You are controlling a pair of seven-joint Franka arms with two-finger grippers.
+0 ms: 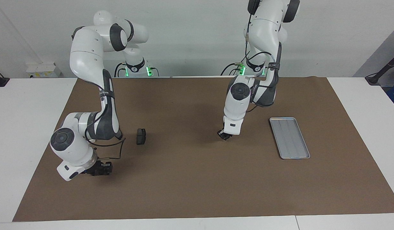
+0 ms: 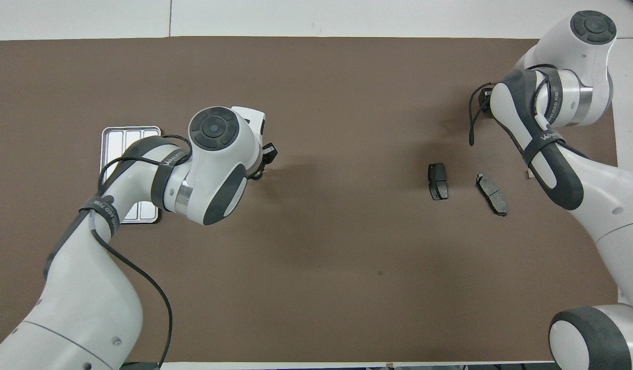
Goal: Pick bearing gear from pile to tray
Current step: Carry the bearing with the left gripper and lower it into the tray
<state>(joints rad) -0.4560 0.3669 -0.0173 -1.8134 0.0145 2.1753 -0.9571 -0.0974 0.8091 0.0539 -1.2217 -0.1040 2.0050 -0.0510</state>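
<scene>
Lying across the white table [image 1: 360,105]: a brown mat [image 1: 197,185]. Resting flat on that mat near the left gripper [image 1: 224,136], toward the left arm's end: a silver tray [image 1: 289,137]. Sitting on the mat not far from the right gripper [image 1: 102,168], nearer to the robots: two dark brake pads [image 2: 438,181] [image 2: 491,193] side by side.

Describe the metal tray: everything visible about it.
The tray is a flat, silver-grey metal rectangle with rounded corners and a low raised rim; shallow lengthwise ridges split its floor into strips. It lies flat on the brown mat toward the left arm's end of the table, and nothing shows in it. From overhead the left arm covers part of it. Neither gripper touches it.
</scene>
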